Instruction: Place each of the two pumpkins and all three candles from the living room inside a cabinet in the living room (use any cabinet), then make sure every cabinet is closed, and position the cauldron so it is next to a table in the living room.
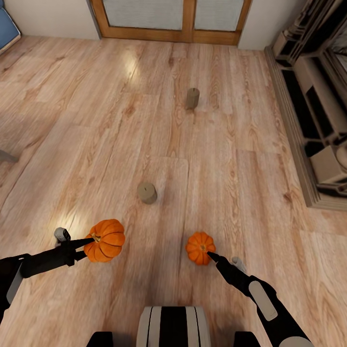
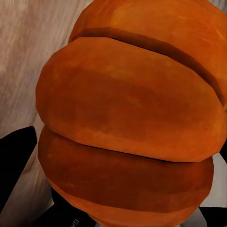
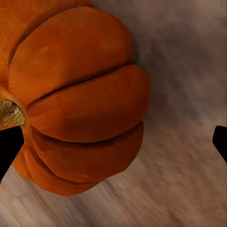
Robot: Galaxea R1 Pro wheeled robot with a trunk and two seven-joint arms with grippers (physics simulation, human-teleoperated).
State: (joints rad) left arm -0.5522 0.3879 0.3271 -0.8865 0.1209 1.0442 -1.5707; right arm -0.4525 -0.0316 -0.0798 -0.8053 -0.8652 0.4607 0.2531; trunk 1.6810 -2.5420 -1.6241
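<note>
Wooden plank floor [image 1: 207, 159], pale brown with a light reflection, extending on all sides beyond the jaws. Wood-framed double door [image 1: 171, 19] with frosted panels, far ahead of the jaws. Stepped grey-beige shelving unit [image 1: 313, 111], ahead and to the right of the jaws. Blue cushion edge [image 1: 7, 26], far ahead to the left.

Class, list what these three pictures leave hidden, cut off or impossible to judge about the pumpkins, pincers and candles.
- Left pincer: in the head view the left pumpkin covers one of its tips; grip unclear.
- The left wrist view is too close to that pumpkin; its stem is unseen.
- Right pincer: contact with the right pumpkin unclear; the right wrist view shows only the fingertips.
- Two candles visible.
</note>
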